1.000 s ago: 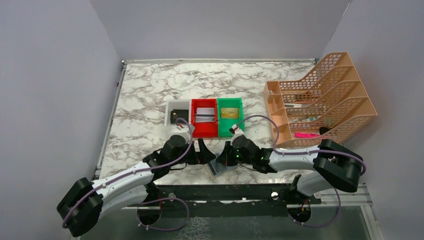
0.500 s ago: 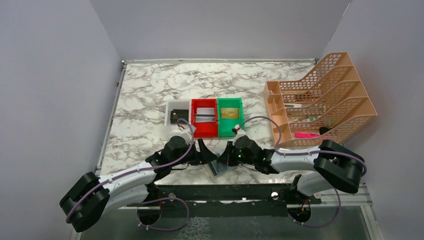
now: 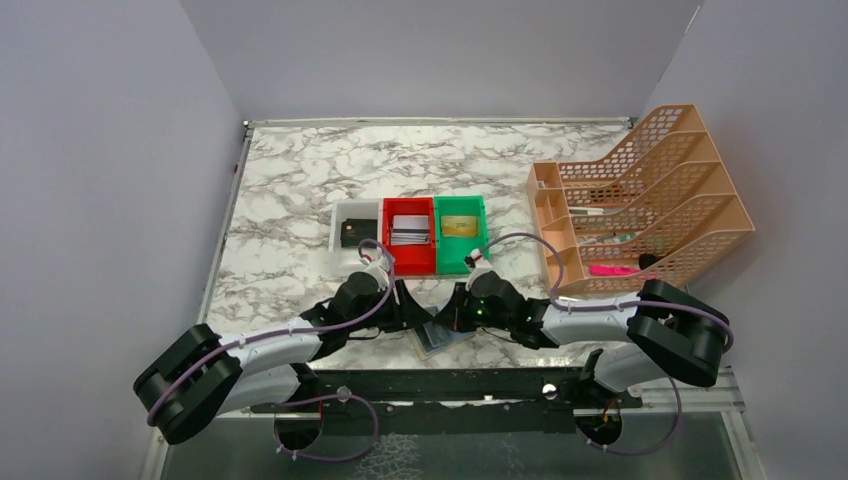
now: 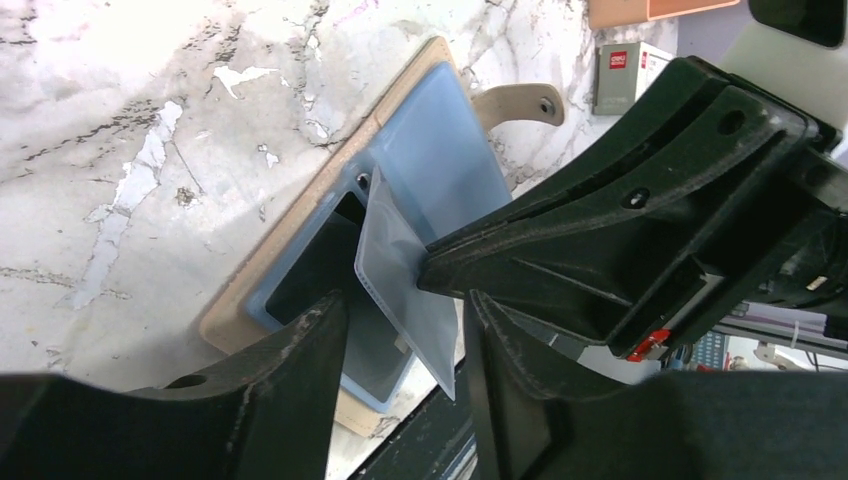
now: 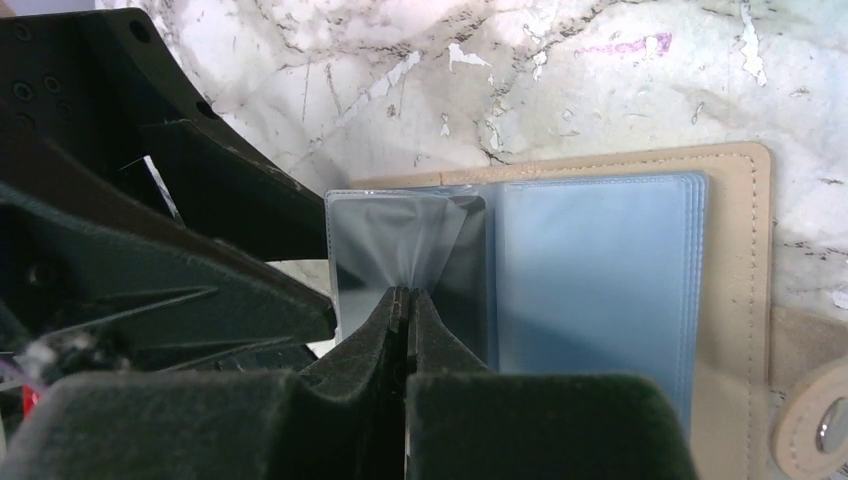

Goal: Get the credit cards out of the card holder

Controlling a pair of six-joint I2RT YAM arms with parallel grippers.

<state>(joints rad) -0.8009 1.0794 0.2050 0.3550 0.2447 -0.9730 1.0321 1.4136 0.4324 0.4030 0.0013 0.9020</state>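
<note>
The tan card holder (image 3: 440, 338) lies open at the table's near edge, its bluish sleeves (image 5: 590, 270) facing up. My right gripper (image 5: 408, 292) is shut on one clear sleeve flap (image 4: 400, 290) and holds it lifted off the holder (image 4: 240, 310). My left gripper (image 4: 400, 340) straddles that lifted flap with its jaws apart, open, one finger (image 4: 300, 370) on each side. Under the flap a dark pocket (image 4: 320, 265) shows; I cannot tell whether a card is in it. Greyish credit cards (image 3: 408, 229) lie stacked in the red bin (image 3: 408, 262).
A green bin (image 3: 460, 258) holding a gold card and a white bin (image 3: 340, 222) holding a black item flank the red one. A peach mesh file organizer (image 3: 640, 200) stands at the right. A white box with a red mark (image 4: 625, 75) lies beyond the holder.
My left arm has slid right toward the holder and its jaws have narrowed around the lifted flap. The right gripper has kept its pinch and place.
</note>
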